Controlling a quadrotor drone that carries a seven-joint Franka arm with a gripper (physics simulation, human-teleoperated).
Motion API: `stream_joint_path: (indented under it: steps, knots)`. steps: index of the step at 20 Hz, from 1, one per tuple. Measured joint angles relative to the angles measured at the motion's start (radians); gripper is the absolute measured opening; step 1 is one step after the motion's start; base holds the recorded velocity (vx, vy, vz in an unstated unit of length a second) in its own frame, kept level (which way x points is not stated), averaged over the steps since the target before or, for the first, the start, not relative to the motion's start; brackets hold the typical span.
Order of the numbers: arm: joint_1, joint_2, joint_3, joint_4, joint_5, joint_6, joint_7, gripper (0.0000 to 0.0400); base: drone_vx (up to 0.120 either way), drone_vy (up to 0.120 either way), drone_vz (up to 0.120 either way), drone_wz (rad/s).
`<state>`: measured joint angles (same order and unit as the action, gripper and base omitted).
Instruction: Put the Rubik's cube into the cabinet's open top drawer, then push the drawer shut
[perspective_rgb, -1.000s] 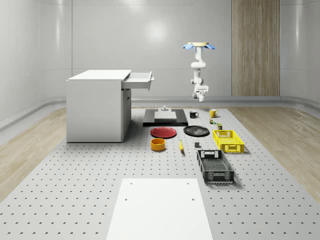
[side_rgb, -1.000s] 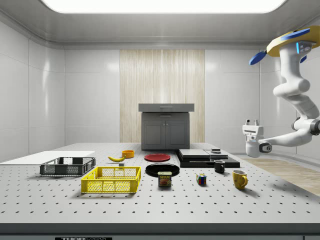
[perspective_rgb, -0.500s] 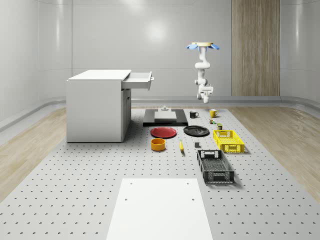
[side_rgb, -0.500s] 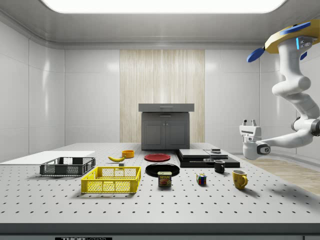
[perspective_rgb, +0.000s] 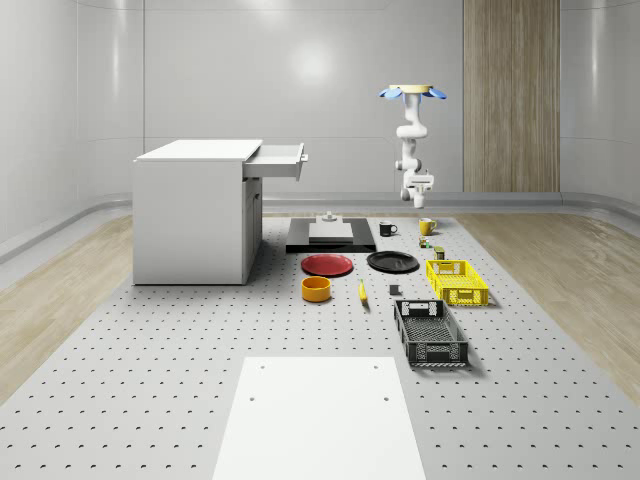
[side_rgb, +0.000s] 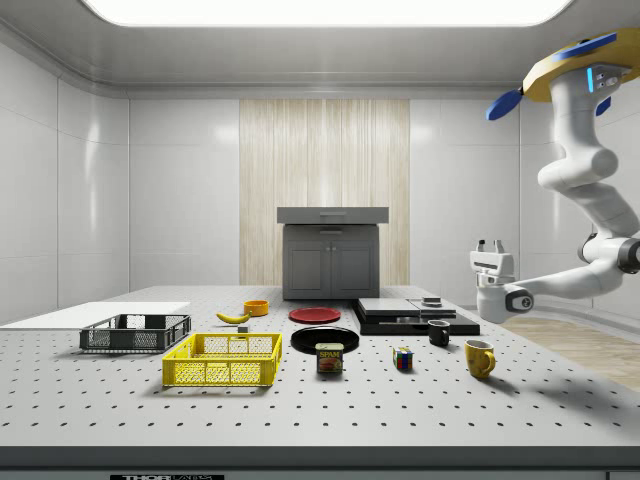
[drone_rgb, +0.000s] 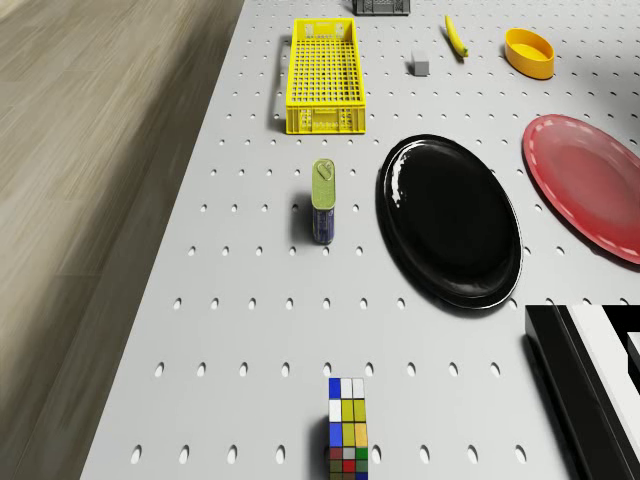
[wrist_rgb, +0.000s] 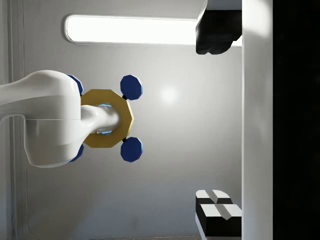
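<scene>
Over the table's (perspective_rgb: 150, 400) far end I hover, drifted right since before; my pincer (side_rgb: 490, 246) points up, spread open, roughly above the yellow mug.

Whole-scene view high and far, side view low across table (side_rgb: 300, 420), both sharing cabinet (perspective_rgb: 195, 215)

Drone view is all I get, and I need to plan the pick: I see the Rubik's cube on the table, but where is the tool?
Observer: The tool hangs in the air, fingers pointing upward, roughly above the yellow mug, to the side view's right of the Rubik's cube.
Operator: Open or shut?
Observer: Open, by the wrist view; it holds nothing.
Operator: And the drawer?
Observer: The top drawer stands pulled out of the cabinet, across the table from the hovering drone.
</scene>
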<state>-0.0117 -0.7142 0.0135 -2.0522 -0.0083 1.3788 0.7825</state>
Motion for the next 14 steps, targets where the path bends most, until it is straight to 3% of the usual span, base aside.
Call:
stream_joint_path:
  steps: [9, 14]
  knots:
    - [-0.009, -0.005, 0.03, -0.006, -0.042, 0.007, 0.005, 0.04, 0.12, 0.0, 0.0, 0.0]
    - [-0.025, -0.009, 0.082, -0.013, -0.115, 0.012, 0.015, 0.04, 0.016, 0.0, 0.0, 0.0]
